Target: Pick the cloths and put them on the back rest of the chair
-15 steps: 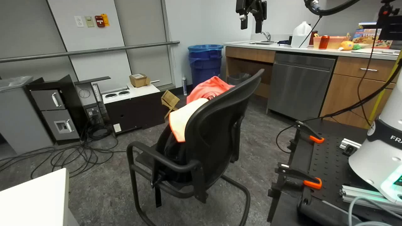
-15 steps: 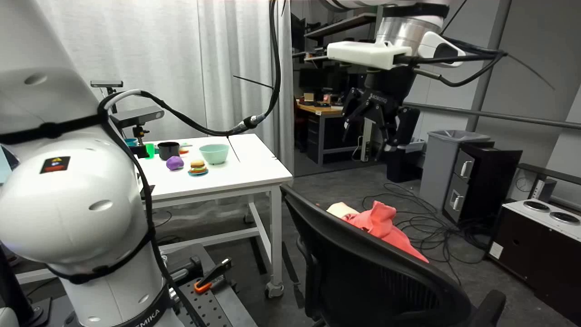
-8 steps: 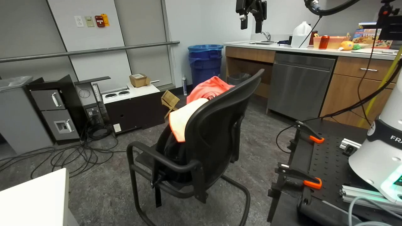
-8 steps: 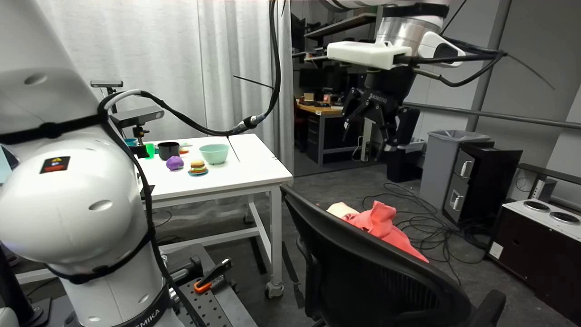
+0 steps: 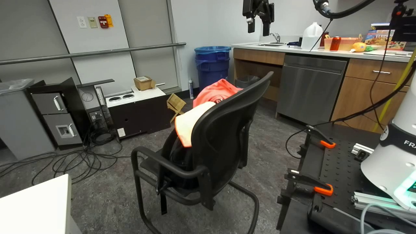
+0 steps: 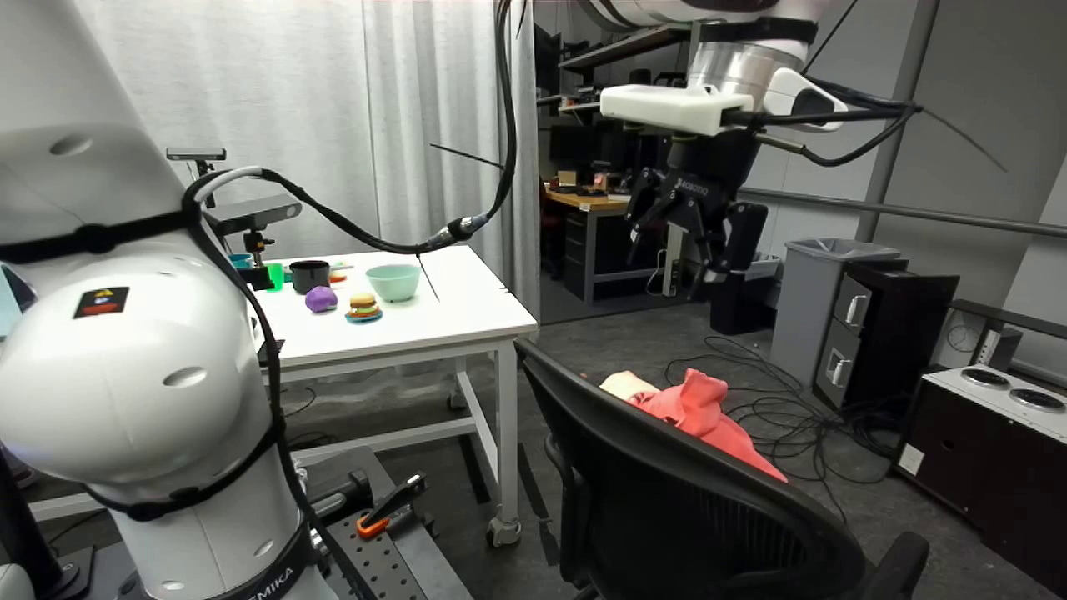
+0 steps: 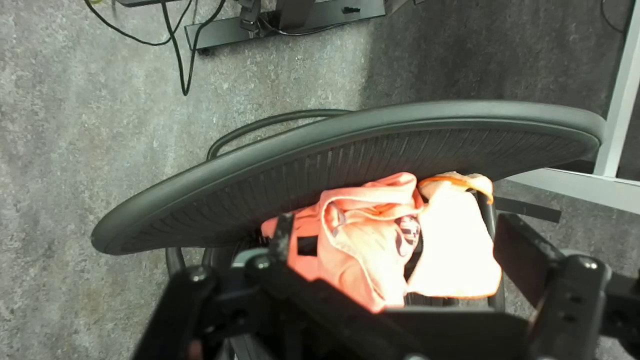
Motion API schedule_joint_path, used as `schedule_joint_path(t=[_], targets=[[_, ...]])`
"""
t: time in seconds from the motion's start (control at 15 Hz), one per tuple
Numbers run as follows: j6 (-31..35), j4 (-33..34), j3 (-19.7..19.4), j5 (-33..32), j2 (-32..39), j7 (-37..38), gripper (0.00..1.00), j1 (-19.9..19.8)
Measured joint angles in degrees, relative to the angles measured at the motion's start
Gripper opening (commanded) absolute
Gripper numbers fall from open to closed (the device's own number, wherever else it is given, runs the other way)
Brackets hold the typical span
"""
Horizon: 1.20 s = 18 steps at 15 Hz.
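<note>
The salmon-red cloth lies bunched on the seat side of the chair's black back rest. The pale cream cloth with an orange edge lies beside it. Both exterior views show the salmon cloth and the cream cloth partly hidden behind the back rest. My gripper is open and empty, well above the chair; it also shows high in an exterior view. In the wrist view the salmon cloth and cream cloth lie below, between the spread fingers.
A dark bag-like thing sits on the chair seat under the cloths. The chair has an armrest. A white table with toys and bowls stands near the chair. Cables lie on the floor. A counter stands behind.
My gripper and wrist have shifted slightly downward in the last half second, with the fingers still open. The cloths and chair have not moved.
</note>
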Motion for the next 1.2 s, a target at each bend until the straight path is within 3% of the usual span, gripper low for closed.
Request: schedule_joint_path(t=[0.4, 1.2], targets=[[4.86, 1.55, 2.26, -0.05, 6.61, -1.51, 1.0, 0.03], [10.71, 10.41, 2.65, 0.05, 19.44, -11.15, 1.0, -0.02]])
